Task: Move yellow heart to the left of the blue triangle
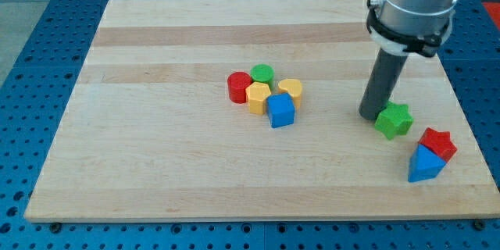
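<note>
The yellow heart lies in a cluster near the board's middle, touching a blue cube and close to a yellow hexagon. The blue triangle lies near the view's lower right, touching a red star. My tip rests on the board right beside a green star, on its left. The tip is well to the right of the yellow heart and up-left of the blue triangle.
A red cylinder and a green cylinder complete the middle cluster. The wooden board sits on a blue perforated table; its right edge is close to the blue triangle.
</note>
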